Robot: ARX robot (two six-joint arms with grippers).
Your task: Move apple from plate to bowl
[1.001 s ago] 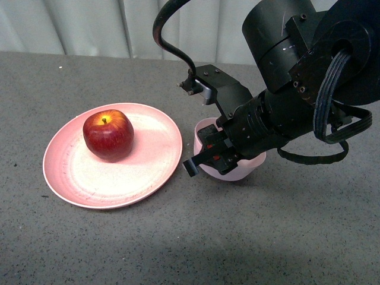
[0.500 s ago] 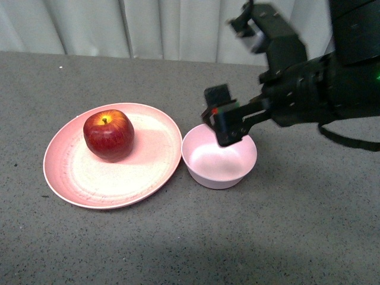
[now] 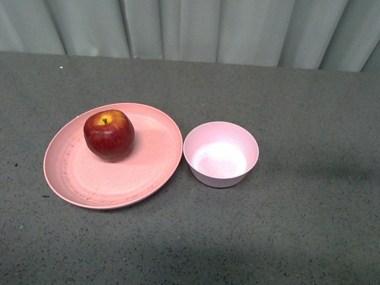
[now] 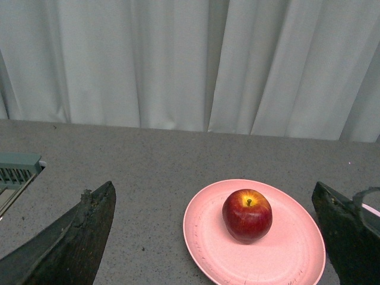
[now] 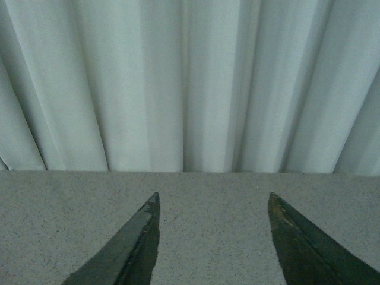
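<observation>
Apple [image 3: 108,134] sits near the upper-left rim of the plate [image 3: 119,178]; bowl [image 3: 221,178] stands just beside the right rim. Left hand [image 4: 212,189] and right hand [image 5: 214,197] both released, empty, above the table [image 3: 309,225].

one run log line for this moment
glossy dark-red apple: on wide salmon-pink plate | small pale pink bowl: empty | left end effector: open | right end effector: open

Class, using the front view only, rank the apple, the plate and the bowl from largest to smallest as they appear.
1. plate, by far the widest
2. bowl, clearly wider than the apple
3. apple
All three sit at a similar distance, so the order is safe.
</observation>
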